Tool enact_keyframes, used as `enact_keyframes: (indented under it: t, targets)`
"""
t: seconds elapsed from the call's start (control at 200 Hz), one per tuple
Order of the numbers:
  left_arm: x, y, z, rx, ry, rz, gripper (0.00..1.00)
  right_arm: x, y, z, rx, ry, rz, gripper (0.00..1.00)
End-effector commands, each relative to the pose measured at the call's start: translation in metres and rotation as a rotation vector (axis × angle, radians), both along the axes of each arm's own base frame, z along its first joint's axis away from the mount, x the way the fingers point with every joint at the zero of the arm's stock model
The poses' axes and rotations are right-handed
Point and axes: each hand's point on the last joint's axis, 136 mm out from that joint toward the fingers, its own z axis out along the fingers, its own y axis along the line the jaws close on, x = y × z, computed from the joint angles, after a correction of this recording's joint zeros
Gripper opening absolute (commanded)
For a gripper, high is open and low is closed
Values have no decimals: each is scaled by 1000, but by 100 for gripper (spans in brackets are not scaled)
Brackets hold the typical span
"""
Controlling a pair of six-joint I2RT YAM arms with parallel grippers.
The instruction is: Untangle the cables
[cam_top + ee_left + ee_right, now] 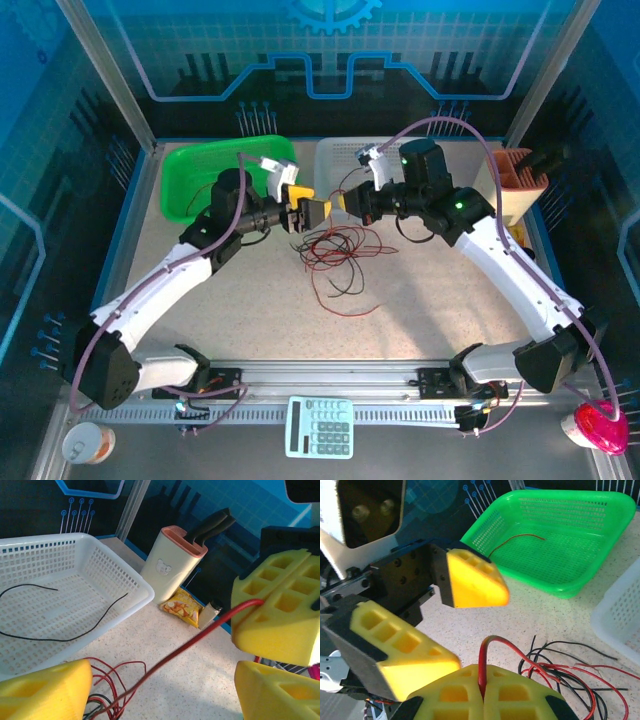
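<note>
A loose tangle of thin red and black cables [335, 252] lies on the table between the arms. My right gripper [352, 200] [483, 672] is shut on one red cable [482, 657], which rises from the tangle. In the left wrist view that red cable [200, 635] runs taut from the heap up into the right gripper's yellow fingers [280, 610]. It passes outside the wide gap of my left gripper [165, 695] [318, 212], which is open and faces the right one closely. One black cable [75, 630] lies in the white basket [142, 592], one red cable [517, 539] in the green basket [560, 587].
The green basket [190, 190] and the white basket [335, 155] stand side by side at the back. A knife block [520, 180] [172, 565] stands at the back right with a snack packet [182, 607] beside it. A calculator [320, 425] lies at the near edge.
</note>
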Motion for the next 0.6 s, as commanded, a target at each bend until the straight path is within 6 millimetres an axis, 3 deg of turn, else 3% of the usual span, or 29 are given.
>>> enact_keyframes:
  t: [0.0,0.32,0.425,0.555,0.595]
  targets:
    - [-1,-11,6,15,-46,-59,73,-7,2,16,27,-32,54,0]
    - [-1,-31,10,4,-70,-116,59,-15,3,26,52,-42,85,0]
    - [-1,-38,15,-8,-82,-130,38,-16,2,28,54,-46,85,0]
    - [0,-43,21,-31,-86,-131,0,-18,-4,33,63,-53,70,0]
    - [0,-42,23,-40,-82,-121,0,-18,-11,35,69,-61,42,19]
